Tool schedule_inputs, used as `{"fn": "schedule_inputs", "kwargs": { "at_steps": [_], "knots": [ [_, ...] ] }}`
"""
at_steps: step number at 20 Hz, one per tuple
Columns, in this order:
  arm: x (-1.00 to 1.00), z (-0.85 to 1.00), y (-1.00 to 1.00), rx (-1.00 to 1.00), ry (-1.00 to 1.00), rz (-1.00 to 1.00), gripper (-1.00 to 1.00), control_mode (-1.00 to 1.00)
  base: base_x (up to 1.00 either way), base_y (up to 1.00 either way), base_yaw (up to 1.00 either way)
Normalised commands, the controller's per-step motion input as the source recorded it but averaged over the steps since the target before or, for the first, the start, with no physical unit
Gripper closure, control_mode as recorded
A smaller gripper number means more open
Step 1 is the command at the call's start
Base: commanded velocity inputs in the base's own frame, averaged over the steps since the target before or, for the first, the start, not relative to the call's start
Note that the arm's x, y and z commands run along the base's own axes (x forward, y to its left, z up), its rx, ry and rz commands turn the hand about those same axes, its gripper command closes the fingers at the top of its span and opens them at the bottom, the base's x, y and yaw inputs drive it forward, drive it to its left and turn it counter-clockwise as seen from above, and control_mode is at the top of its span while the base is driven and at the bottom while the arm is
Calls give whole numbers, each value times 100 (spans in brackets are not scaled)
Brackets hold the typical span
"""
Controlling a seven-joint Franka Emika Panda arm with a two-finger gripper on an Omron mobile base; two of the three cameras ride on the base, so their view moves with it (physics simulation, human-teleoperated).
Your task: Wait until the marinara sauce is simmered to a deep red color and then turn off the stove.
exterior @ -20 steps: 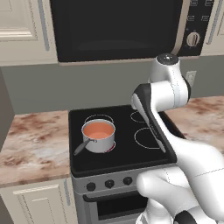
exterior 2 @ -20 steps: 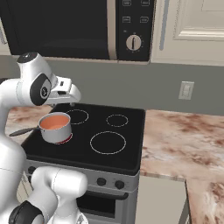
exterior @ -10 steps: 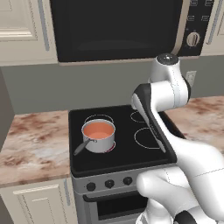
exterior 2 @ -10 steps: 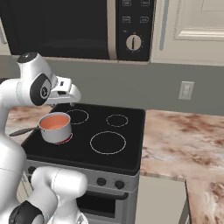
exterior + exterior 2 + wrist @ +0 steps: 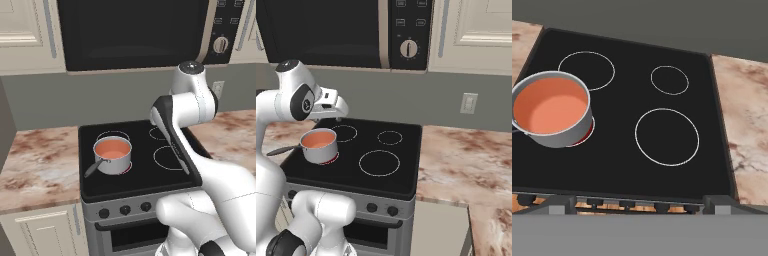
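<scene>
While jaws gape wide – gripper (image 5: 338, 116) hovers over stove (image 5: 401, 150) | marinara sauce (image 5: 549, 104) orange-pink – lower left

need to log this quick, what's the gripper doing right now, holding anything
gripper: jaws open, holding nothing, up above the stove.

saucepan (image 5: 113, 155) on stove (image 5: 150, 175) (front-left ring), microwave (image 5: 135, 32) above
</scene>
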Motion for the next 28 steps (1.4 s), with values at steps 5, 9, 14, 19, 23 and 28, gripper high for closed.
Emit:
{"fn": "schedule_inputs", "kwargs": {
  "at_steps": [5, 9, 14, 19, 23, 28],
  "knots": [
    [0, 0, 0, 0, 0, 0, -100, -100, 0, 0, 0],
    [0, 0, 0, 0, 0, 0, -100, -100, 0, 0, 0],
    [0, 0, 0, 0, 0, 0, -100, -100, 0, 0, 0],
    [0, 0, 0, 0, 0, 0, -100, -100, 0, 0, 0],
    [0, 0, 0, 0, 0, 0, -100, -100, 0, 0, 0],
    [0, 0, 0, 0, 0, 0, -100, -100, 0, 0, 0]
  ]
}}
